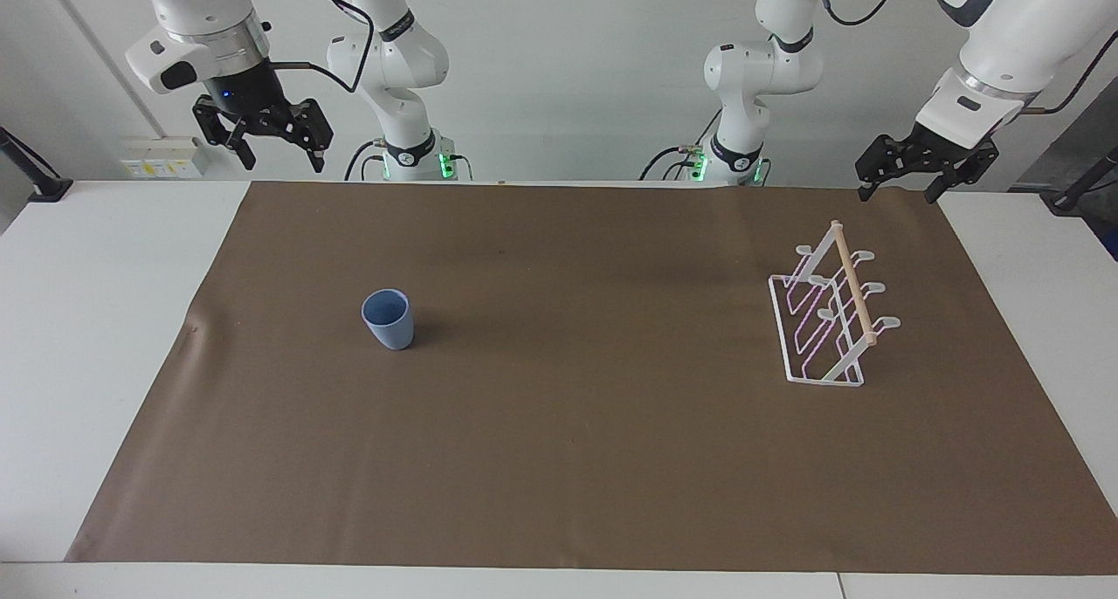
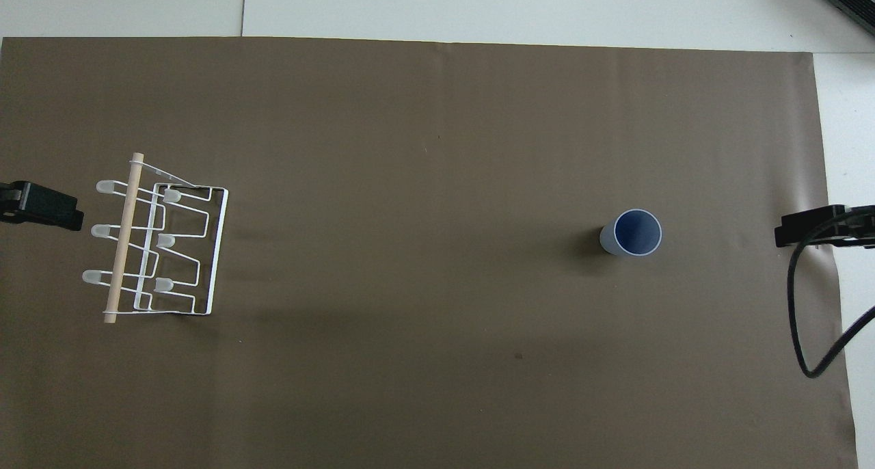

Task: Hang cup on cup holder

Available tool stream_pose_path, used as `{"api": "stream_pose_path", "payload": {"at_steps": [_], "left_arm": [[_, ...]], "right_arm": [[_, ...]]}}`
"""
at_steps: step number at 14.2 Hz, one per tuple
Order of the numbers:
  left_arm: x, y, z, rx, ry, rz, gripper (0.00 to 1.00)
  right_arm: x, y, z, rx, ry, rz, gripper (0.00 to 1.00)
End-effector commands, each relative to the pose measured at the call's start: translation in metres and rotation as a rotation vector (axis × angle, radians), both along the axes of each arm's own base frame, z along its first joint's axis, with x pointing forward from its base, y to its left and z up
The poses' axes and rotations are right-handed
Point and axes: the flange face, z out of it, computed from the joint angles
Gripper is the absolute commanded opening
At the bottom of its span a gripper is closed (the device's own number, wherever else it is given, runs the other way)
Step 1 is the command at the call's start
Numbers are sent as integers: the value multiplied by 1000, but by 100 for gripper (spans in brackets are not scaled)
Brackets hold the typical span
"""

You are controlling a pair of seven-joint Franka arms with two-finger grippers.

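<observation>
The small matte light blue tumbler [image 1: 388, 318] stands upright on the brown paper mat [image 1: 576, 459], toward the right arm's end. Well apart, at the left arm's end, sits the white wire cup holder [image 1: 825, 320], its wooden dowel on top. Right gripper [image 1: 278, 148] and left gripper [image 1: 901, 180] hang high, fingers spread, empty.

The room is evenly and brightly lit from above, with only a faint sheen on the matte brown mat [image 1: 559, 424] near the right arm's end. The cup [image 2: 632, 233] throws a short soft shadow onto the mat toward the cup holder [image 2: 154, 243], and a broad faint band of shade lies on the mat beside the cup holder, on its side nearer the robots. Both views are sharp edge to edge, lines running straight.
</observation>
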Motion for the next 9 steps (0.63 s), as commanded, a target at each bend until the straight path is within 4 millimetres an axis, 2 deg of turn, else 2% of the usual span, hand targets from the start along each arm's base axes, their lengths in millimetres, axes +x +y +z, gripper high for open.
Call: {"api": "stream_pose_path", "payload": {"at_steps": [1,9], "left_arm": [[-3,4,5,15,-14,-1,100],[-6,3,4,16,-4,1,100]], "right_arm": [[-7,1,-2,4,-18,1,100],[-10,-2,-6,10,-26,16,100]]}}
